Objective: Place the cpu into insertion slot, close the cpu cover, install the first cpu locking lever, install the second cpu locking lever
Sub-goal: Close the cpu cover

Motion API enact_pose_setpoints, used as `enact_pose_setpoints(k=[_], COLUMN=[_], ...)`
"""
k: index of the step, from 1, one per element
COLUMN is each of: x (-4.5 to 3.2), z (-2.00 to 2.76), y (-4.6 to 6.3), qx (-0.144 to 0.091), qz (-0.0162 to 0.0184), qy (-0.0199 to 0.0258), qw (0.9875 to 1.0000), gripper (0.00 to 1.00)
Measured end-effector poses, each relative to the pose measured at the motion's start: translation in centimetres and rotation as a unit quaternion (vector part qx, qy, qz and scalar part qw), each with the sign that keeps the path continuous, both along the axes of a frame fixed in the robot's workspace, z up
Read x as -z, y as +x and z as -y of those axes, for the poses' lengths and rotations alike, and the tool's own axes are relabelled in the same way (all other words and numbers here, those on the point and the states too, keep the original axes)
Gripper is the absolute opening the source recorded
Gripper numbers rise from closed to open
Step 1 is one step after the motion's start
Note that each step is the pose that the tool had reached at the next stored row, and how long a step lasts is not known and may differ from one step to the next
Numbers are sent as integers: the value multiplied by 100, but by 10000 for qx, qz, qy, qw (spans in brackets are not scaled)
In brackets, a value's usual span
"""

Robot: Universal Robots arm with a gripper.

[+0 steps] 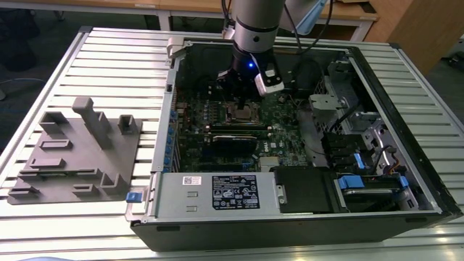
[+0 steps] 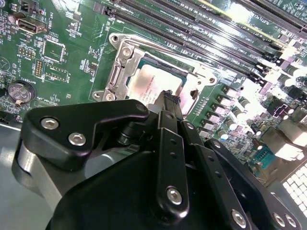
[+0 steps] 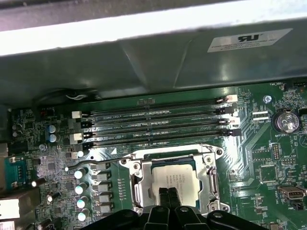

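Observation:
The cpu (image 3: 178, 176) lies flat in the socket on the green board, its silvery top showing in both wrist views (image 2: 149, 82) and, small, in the exterior view (image 1: 242, 113). The cpu cover (image 3: 138, 184), a thin metal frame, lies down around it (image 2: 117, 72). My gripper (image 3: 168, 195) hangs straight over the socket (image 1: 243, 103), fingers pressed together with nothing between them. Its tips (image 2: 168, 97) sit at one edge of the chip. A thin metal lever (image 3: 91, 165) runs out sideways from the socket's corner.
Several dark memory slots (image 3: 158, 124) run along one side of the socket, under the case wall. A coin battery (image 3: 287, 120) sits nearby. A white-labelled grey box (image 1: 217, 193) and drive bays with blue tabs (image 1: 362, 182) fill the case's front. A grey fixture (image 1: 76, 152) stands on the table.

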State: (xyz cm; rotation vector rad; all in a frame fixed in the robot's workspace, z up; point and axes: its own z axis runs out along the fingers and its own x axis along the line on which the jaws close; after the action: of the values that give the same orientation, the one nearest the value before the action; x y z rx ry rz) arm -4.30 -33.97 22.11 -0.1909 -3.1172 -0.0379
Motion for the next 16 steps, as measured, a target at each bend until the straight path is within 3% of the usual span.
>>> enact_pose_setpoints(k=[16], x=[-15], z=[0], y=[-31], qx=[0], qz=[1], qy=[1], qw=[10000], gripper=[11])
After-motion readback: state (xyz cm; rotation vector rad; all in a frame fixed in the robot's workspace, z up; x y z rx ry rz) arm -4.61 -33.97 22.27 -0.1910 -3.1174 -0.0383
